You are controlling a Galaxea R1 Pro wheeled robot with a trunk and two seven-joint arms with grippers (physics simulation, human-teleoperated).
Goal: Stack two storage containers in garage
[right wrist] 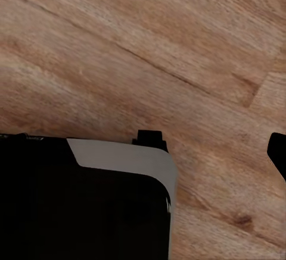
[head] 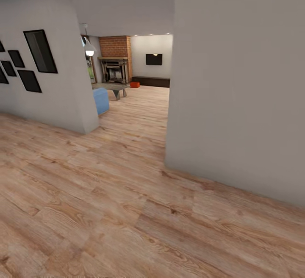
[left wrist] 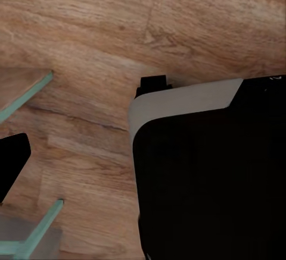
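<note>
Pale plank flooring (head: 127, 210), then far-off orange container (head: 134, 84), details indistinct.

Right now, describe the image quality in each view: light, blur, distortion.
Head view: strong wide-angle tilt, walls lean; even soft light, ceiling spots glowing above the white TV wall; a far orange-red storage container is small and soft. Left wrist view: sharp plank floor, a black robot body without detail. Right wrist view: likewise crisp grain, dark featureless body.
</note>
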